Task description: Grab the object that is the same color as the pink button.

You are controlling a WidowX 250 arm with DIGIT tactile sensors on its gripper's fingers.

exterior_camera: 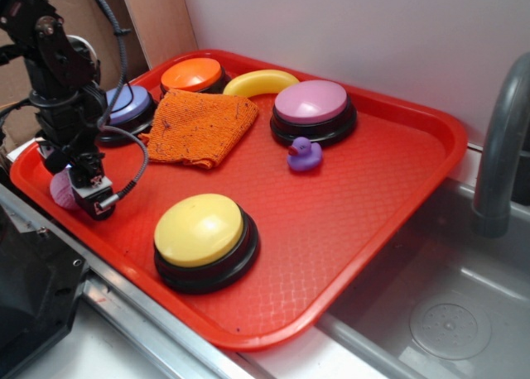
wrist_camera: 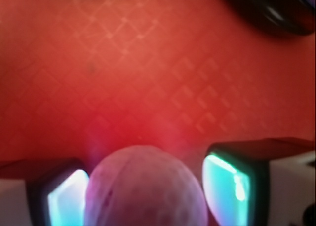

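The pink ball [exterior_camera: 61,189] lies at the left edge of the red tray [exterior_camera: 348,213]. In the wrist view the ball [wrist_camera: 145,186] fills the gap between my two fingers, and the left pad [wrist_camera: 64,201] and right pad [wrist_camera: 227,186] meet its sides. My gripper [exterior_camera: 83,193] is down at tray level, shut on the ball; it also shows in the wrist view [wrist_camera: 145,199]. The pink button [exterior_camera: 312,106] stands at the far right of the tray, away from the gripper.
A purple duck [exterior_camera: 304,155] sits in front of the pink button. A yellow button [exterior_camera: 203,234] is near the front. An orange cloth [exterior_camera: 199,127], orange button [exterior_camera: 192,74], blue-lavender button [exterior_camera: 128,106] and yellow banana [exterior_camera: 258,83] lie behind. A sink [exterior_camera: 447,313] and faucet [exterior_camera: 497,147] are on the right.
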